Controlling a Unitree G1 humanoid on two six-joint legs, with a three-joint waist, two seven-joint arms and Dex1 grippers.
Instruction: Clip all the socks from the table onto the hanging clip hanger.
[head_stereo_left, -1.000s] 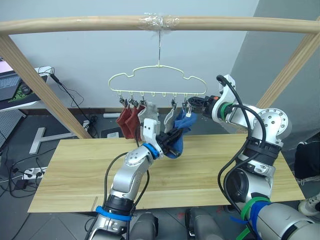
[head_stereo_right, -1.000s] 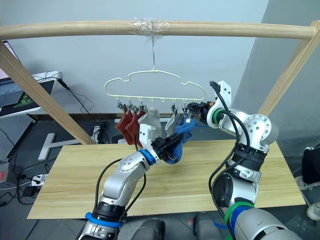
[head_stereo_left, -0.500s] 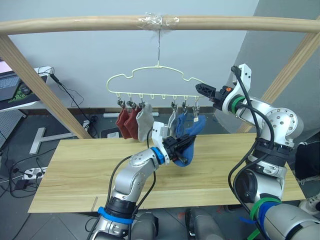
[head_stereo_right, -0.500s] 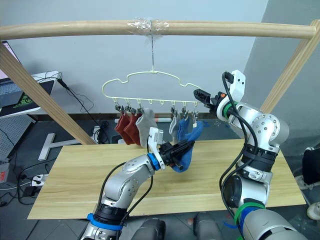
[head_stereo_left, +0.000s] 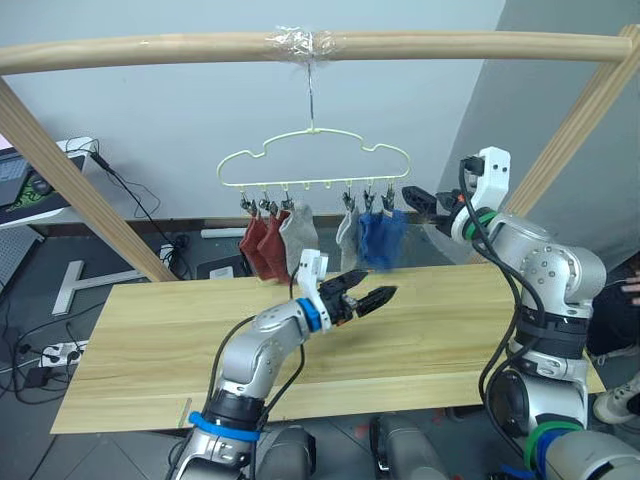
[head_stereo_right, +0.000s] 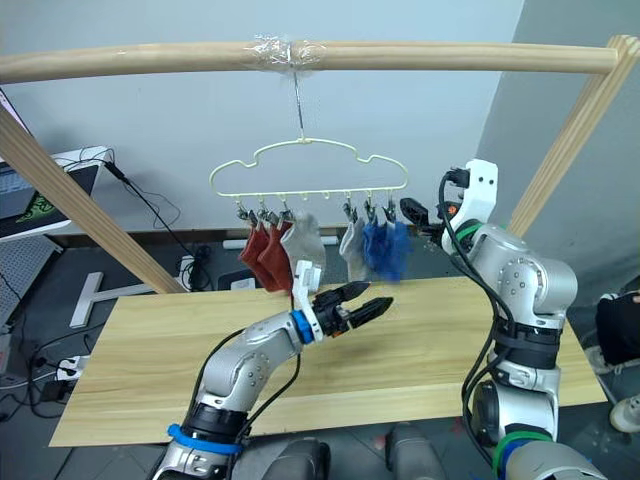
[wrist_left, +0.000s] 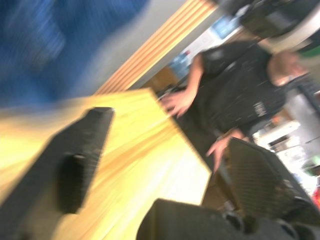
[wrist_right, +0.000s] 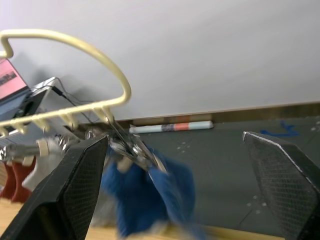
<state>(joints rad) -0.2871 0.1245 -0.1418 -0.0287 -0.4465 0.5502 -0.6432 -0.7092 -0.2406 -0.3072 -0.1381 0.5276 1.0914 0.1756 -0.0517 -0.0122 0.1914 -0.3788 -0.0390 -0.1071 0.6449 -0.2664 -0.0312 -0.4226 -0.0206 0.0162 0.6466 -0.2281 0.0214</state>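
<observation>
- Your left tool (head_stereo_left: 372, 296) has let go of the blue sock (head_stereo_left: 382, 238); it now hangs clipped on the clip hanger (head_stereo_left: 313, 160), and that tool is wide and empty.
- Your right tool (head_stereo_left: 416, 197) has backed off, also wide.
- All six socks look hung; the worktop (head_stereo_left: 140, 330) holds none.
- The clips' bite is hard to make out.

Round wooden pole frame (head_stereo_left: 300, 44) (tape-wrapped at mid-bar), floor cables (head_stereo_left: 35, 350), dark-clothed person (wrist_left: 235, 95)

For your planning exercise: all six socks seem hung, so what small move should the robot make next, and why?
Probably draw both arms back. Six socks hang from the clip hanger, the table holds none, and the left gripper and right gripper are open, holding nothing.
</observation>
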